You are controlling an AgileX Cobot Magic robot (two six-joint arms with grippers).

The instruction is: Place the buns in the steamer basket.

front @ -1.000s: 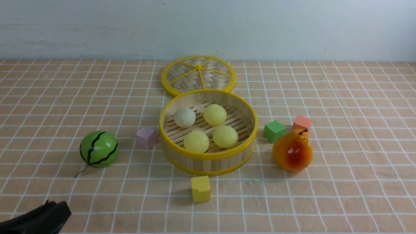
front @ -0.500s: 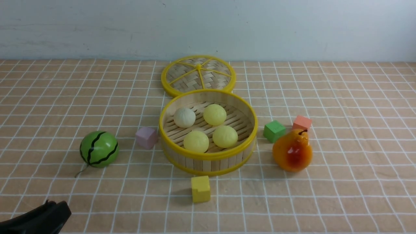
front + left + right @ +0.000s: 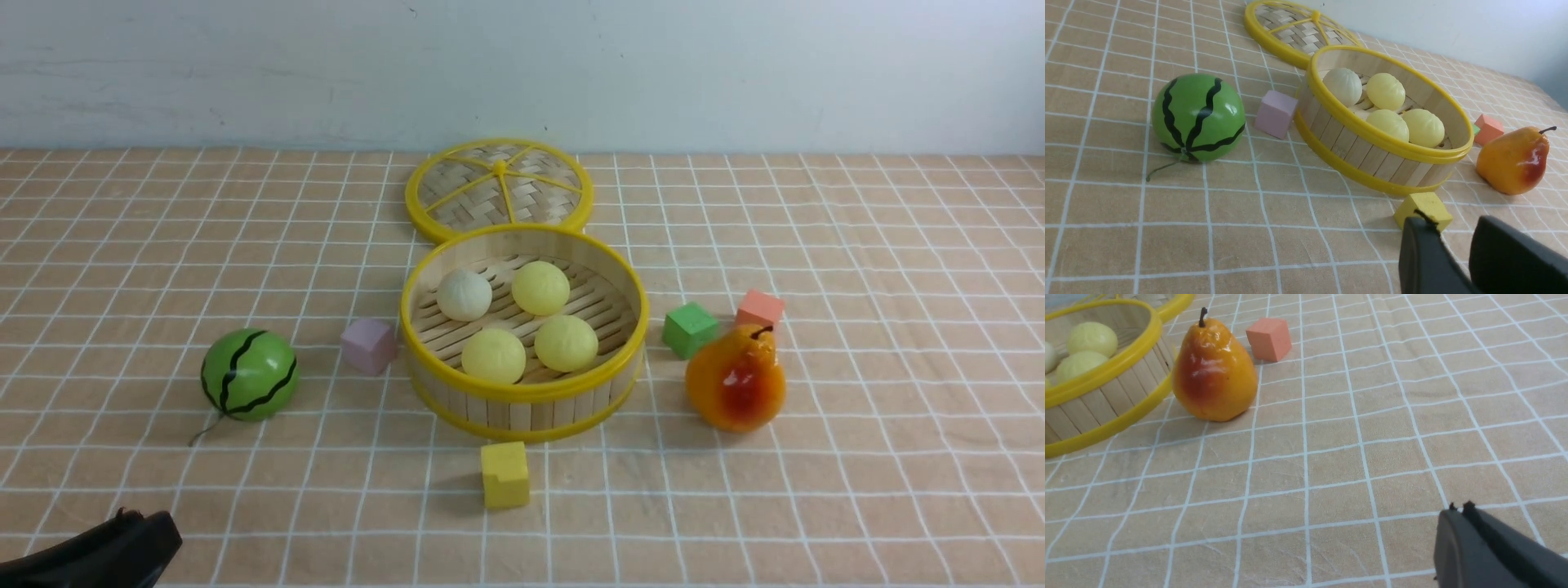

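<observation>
All four buns point(image 3: 517, 321) sit in the basket point(image 3: 522, 392) (three yellow, one white). Left gripper point(image 3: 1453, 241), jaws parted and empty, hovers well short of it; right gripper point(image 3: 1458, 510), pinched closed, well away from the pear point(image 3: 1214, 371).

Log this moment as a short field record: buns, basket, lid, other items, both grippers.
buns: four, all inside the steamer basket; off-white bun, three pale yellow buns
lid: flat on the table behind the basket
other items: watermelon ball, pink cube, yellow cube, green cube, orange cube, pear
left gripper: open, empty
right gripper: shut, empty
</observation>
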